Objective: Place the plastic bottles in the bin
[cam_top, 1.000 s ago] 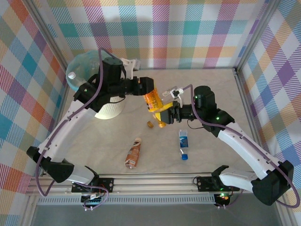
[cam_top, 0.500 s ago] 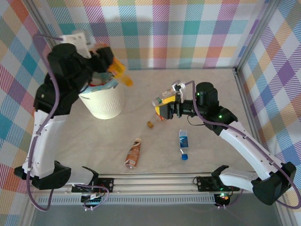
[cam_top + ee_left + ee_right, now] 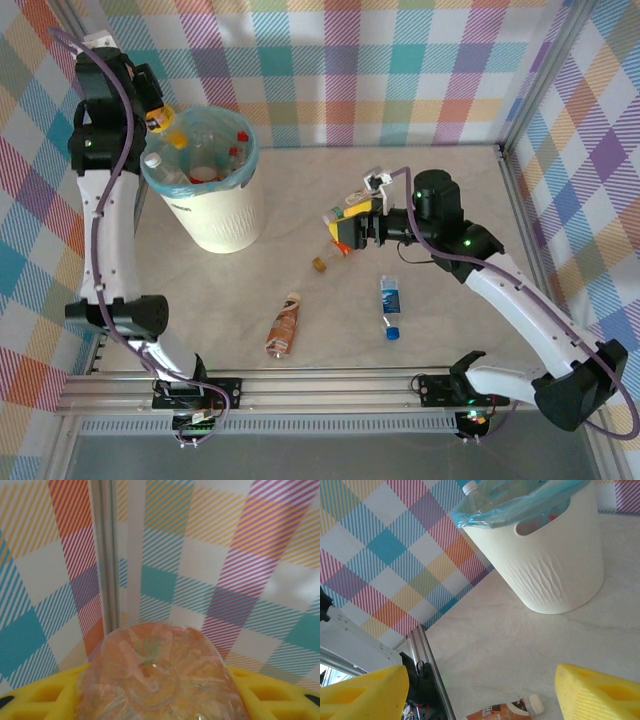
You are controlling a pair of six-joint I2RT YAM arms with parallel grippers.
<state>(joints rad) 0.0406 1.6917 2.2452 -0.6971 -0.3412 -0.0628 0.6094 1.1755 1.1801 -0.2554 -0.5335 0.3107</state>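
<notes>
Left wrist — left end effector (image 3: 160,696) tight on orange bottle (image 3: 159,672), label unreadable — right end effector (image 3: 482,681) spread, empty

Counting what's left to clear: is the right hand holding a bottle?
No, the right hand is wide open, with nothing between its yellow fingers.

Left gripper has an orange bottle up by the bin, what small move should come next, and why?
Probably open the left gripper. It is shut on the orange bottle, which hangs at the bin's far-left rim, tilted toward the opening where other bottles lie, so it should drop in.
</notes>
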